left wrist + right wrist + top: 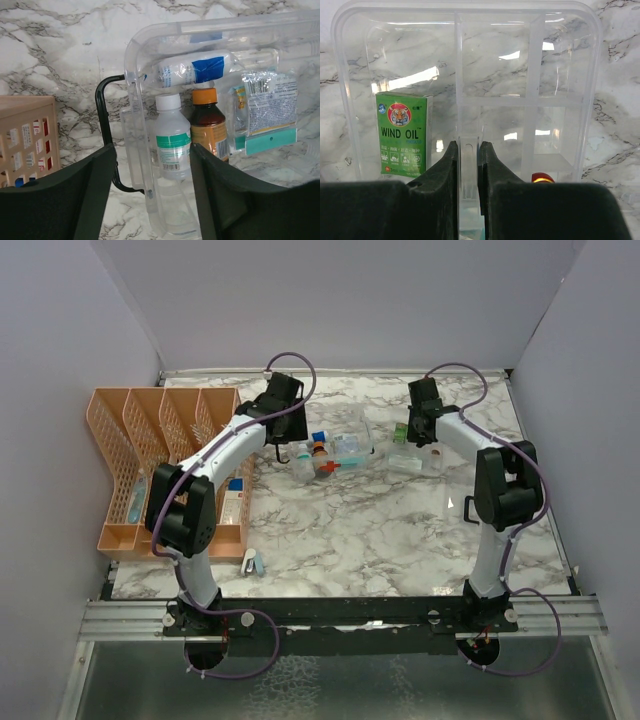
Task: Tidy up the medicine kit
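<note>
The medicine kit (338,451) lies open at the table's middle back, a clear box (134,60) with a black handle (101,115). Inside it I see a white bottle (172,141), a brown bottle (207,124), a blue-labelled tube (194,70) and a sachet (270,107). My left gripper (151,155) is open, its jaws hovering above the kit's handle end, not yet around anything. My right gripper (468,147) is shut on the middle divider tab of a clear compartment tray (593,75). That tray (420,462) holds a green Wind Oil box (403,135).
An orange lattice desk organizer (150,455) stands at the left with small boxes (235,502) in its slots; its corner shows in the left wrist view (25,140). A small item (252,561) lies near the front edge. A red-capped thing (542,177) peeks beside my right finger.
</note>
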Robot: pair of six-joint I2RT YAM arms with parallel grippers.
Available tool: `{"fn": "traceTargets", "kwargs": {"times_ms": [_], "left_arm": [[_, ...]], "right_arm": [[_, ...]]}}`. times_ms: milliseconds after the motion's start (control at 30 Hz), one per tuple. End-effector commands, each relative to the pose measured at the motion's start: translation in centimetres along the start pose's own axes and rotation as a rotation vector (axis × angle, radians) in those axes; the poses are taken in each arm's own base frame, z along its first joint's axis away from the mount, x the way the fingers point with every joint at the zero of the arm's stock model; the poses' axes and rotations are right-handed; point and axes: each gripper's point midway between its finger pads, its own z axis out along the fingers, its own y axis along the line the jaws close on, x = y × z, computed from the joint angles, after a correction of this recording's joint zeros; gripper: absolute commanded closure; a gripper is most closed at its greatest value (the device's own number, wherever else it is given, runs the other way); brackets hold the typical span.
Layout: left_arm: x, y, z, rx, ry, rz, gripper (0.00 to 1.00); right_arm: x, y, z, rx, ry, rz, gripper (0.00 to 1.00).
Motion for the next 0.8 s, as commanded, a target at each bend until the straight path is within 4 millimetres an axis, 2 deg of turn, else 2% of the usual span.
{"fn": "traceTargets", "kwargs": {"times_ms": [0, 167, 300, 400, 567, 767], "left_arm": [[1.2, 0.1, 0.7, -0.019, 0.064, 0.014, 0.42], [1.8, 0.5, 1.1, -0.027, 0.078, 0.047, 0.56], [2.1, 0.2, 0.9, 0.007, 0.092, 0.103, 0.67], [2.5, -0.3, 0.7, 0.043, 0.104, 0.148, 0.72], [3.6, -1.7, 0.1, 0.105, 0.121, 0.258, 0.74], [4.6, -3.2, -0.7, 0.143, 0.116, 0.378, 0.74]], "right_arm": [[-2.3, 0.1, -1.9, -0.039, -0.073, 0.014, 0.97], [-2.8, -0.2, -2.4, -0.036, -0.089, 0.011, 0.97], [-3.2, -0.4, -3.1, -0.043, -0.099, 0.001, 0.97], [-3.5, -0.6, -3.6, -0.044, -0.109, -0.007, 0.97], [-3.5, -1.8, -4.9, -0.012, -0.110, -0.006, 0.97], [-2.1, -3.4, -7.3, 0.026, -0.074, 0.004, 0.97]]}}
